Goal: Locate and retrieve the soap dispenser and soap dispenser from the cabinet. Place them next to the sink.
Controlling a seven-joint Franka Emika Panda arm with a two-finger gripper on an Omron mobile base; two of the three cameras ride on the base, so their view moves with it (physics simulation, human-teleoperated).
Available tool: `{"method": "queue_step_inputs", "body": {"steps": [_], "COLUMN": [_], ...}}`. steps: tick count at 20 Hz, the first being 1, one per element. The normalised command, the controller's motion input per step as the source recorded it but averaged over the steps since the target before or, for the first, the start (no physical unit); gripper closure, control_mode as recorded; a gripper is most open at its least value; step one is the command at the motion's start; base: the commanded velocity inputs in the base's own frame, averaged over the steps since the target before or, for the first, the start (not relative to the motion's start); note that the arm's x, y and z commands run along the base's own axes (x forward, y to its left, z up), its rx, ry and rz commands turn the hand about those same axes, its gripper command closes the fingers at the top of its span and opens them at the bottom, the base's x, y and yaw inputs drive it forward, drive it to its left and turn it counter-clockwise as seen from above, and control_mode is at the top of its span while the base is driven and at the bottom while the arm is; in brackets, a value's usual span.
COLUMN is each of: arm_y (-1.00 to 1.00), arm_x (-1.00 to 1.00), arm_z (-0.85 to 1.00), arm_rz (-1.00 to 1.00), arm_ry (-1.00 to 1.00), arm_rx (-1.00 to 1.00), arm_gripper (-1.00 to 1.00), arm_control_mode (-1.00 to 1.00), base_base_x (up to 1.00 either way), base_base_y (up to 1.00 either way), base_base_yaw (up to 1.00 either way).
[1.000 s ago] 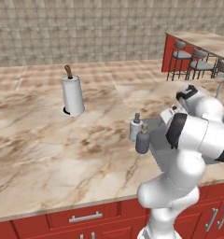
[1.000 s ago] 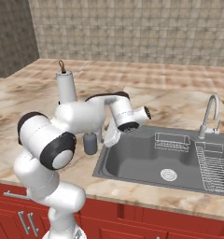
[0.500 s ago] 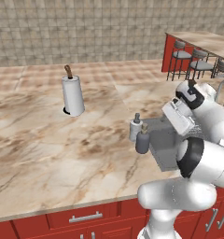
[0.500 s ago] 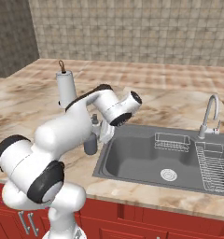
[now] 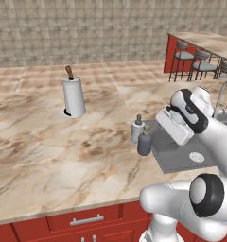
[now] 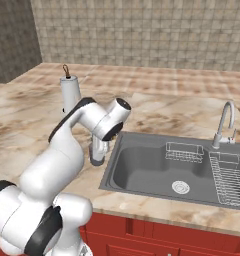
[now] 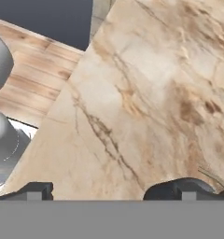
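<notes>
Standing together mid-frame beside the sink [image 5: 181, 158], both soap dispensers [image 5: 141, 135] look unmoved; gripper [image 7: 118, 191] fingers spread, empty.

Surface [image 5: 49, 151] beige-brown marbled. Paper-towel roll [image 5: 74, 97] white, brown post. One soap dispenser [image 5: 144, 142] dark grey, tan pump; other dispenser [image 5: 137, 131] white-grey marbled. Sink [image 6: 157, 170] grey steel. Base cabinets [image 5: 63, 224] red.
</notes>
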Motion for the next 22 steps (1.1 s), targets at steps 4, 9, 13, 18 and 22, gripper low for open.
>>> {"method": "queue_step_inputs", "body": {"steps": [4, 9, 13, 18, 22], "arm_y": [0.31, 0.29, 0.33, 0.18, -0.19], "arm_x": [-0.11, -0.08, -0.02, -0.24, -0.35], "arm_z": [0.02, 0.0, 0.0, 0.0, -0.04], "arm_rz": [0.39, 0.39, 0.37, 0.38, 0.22], "arm_ry": [0.06, 0.03, 0.02, -0.07, -0.19], "arm_rx": [-0.2, -0.19, -0.19, -0.1, 0.02], "arm_gripper": [-1.0, -1.0, -1.0, -1.0, -1.0], "arm_control_mode": [-1.0, -1.0, -1.0, -1.0, -1.0], "base_base_x": [0.0, 0.0, 0.0, 0.0, 0.0], "base_base_y": [0.0, 0.0, 0.0, 0.0, 0.0], "base_base_yaw": [0.0, 0.0, 0.0, 0.0, 0.0]}}
